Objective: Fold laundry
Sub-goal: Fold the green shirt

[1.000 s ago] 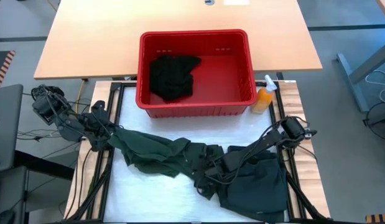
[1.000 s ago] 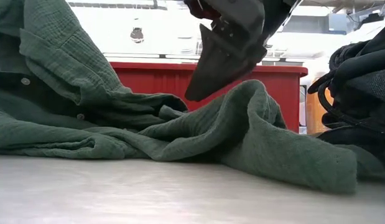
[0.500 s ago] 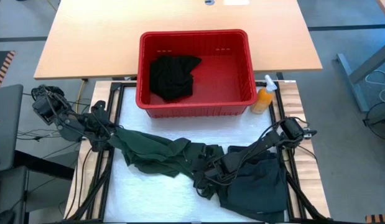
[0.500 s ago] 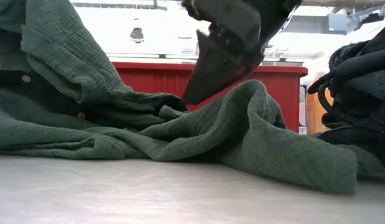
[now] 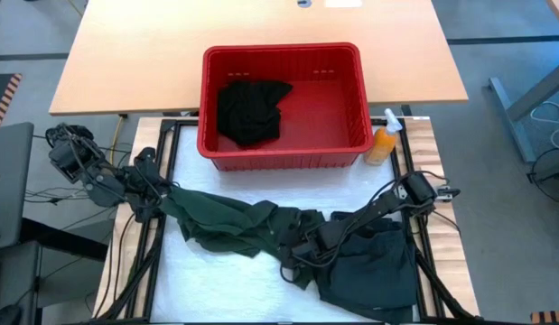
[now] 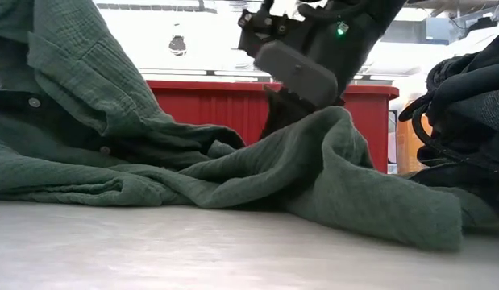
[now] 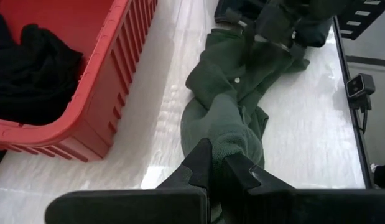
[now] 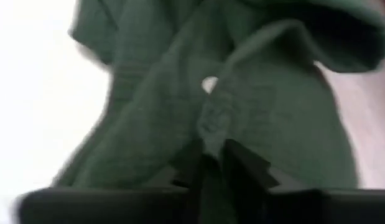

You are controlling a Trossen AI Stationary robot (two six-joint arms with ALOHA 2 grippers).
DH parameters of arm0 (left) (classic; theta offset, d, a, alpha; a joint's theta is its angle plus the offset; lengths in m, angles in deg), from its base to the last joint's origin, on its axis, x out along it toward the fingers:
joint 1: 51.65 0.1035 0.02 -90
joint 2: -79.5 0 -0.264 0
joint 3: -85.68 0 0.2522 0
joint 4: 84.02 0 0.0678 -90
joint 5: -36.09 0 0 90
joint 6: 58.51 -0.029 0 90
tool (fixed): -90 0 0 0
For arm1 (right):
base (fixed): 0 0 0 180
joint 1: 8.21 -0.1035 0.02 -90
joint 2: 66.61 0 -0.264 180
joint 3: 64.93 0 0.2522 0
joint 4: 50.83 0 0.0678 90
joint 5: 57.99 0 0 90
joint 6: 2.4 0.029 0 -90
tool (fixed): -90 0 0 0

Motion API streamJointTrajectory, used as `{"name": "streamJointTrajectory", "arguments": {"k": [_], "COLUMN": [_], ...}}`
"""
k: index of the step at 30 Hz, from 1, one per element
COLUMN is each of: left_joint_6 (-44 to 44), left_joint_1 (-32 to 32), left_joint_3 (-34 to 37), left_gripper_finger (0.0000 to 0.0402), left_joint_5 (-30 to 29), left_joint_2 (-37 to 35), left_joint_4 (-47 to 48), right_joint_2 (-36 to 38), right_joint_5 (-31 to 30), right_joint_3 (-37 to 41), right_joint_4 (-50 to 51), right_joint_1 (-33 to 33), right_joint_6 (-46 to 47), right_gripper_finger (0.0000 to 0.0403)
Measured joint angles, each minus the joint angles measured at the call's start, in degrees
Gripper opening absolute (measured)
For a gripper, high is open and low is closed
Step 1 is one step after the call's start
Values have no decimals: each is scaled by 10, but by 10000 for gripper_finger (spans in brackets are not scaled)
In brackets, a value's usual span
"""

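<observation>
Right hand (image 5: 293, 257) sits low at the near middle of the desk (image 5: 261, 280), its fingers pinched on a fold of the green buttoned shirt (image 5: 229, 221); the right wrist view shows cloth bunched between the two pads. Left hand (image 7: 214, 165) is clenched on the shirt's opposite end at the desk's left edge. The shirt lies stretched between the two hands, its long axis running left to right across the desk, so each hand holds one end and any spreading move depends on that line. A dark teal garment (image 5: 374, 266) lies heaped under the right arm, just beside the shirt. Farther back, a black garment (image 5: 252, 108) rests in the red basket (image 5: 351, 99), with an orange spray bottle (image 5: 384, 140) at its right corner. How much cloth the right hand has caught is hard to judge, as that view is blurred.
</observation>
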Motion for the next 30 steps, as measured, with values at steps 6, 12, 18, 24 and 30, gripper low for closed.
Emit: {"name": "streamJointTrajectory", "arguments": {"k": [6, 12, 18, 24, 30], "left_joint_6": [0, 11, 14, 43, 63], "left_joint_1": [0, 0, 0, 0, 0], "left_joint_3": [0, 0, 0, 0, 0], "left_gripper_finger": [0, 0, 0, 0, 0], "left_joint_5": [3, 10, 10, 26, 31], "left_joint_2": [0, 0, 0, 0, 0], "left_joint_4": [-1, -1, 0, 30, 49], "right_joint_2": [47, 131, 182, 166, 129], "right_joint_5": [0, -40, -131, -69, 49], "right_joint_3": [-1, -1, -1, -1, -1], "right_joint_4": [30, 126, 197, 149, 85], "right_joint_1": [10, 24, 73, 114, 126], "right_joint_6": [1, 36, 101, 68, 108], "right_gripper_finger": [24, 18, 18, 21, 22]}}
